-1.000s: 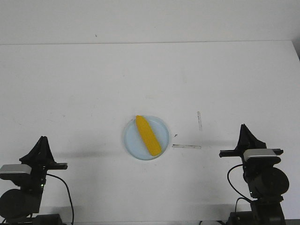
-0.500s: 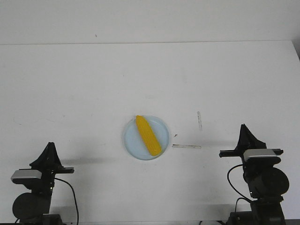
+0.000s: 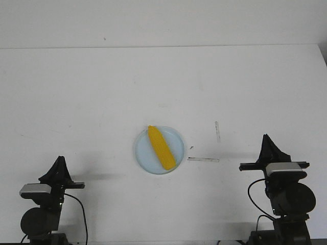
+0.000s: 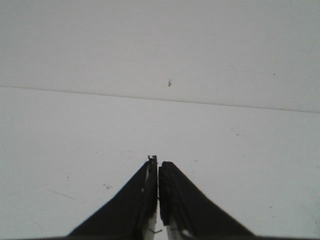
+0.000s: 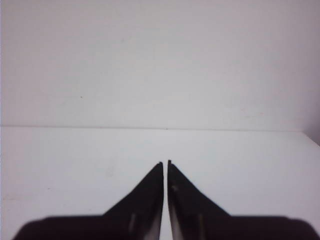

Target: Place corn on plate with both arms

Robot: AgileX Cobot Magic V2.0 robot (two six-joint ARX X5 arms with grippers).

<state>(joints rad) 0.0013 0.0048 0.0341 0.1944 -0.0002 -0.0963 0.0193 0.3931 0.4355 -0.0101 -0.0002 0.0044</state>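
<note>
My left pincer (image 3: 61, 159) sits low at the near left corner of the counter (image 3: 102, 92), clenched, nothing in it. In the left wrist view the left pincer (image 4: 158, 165) shows two black fingers (image 4: 140, 200) pressed together with only a hairline seam between them, tips over bare white counter (image 4: 75, 140), touching no object. My right pincer (image 3: 266, 139) is at the near right corner, also clenched and empty. In the right wrist view the right pincer (image 5: 165, 163) has its fingers (image 5: 187, 205) nearly meeting, a thin slit between the tips, pointing over plain counter (image 5: 75, 160) toward the far edge and the wall.

The corn (image 3: 161, 147) lies on the plate (image 3: 176, 139), set diagonally, tapered end toward the far left, blunt end toward the near right, reaching almost rim to rim. The plate sits near the middle of the counter, a bit toward my side, between both arms and well apart from each pincer. Neither pincer touches corn or plate.

Thin grey tape marks (image 3: 203, 159) lie on the counter just right of the plate, one short strip running crosswise and another further back running away from me. Black cables (image 3: 76, 209) trail from the arm bases.
</note>
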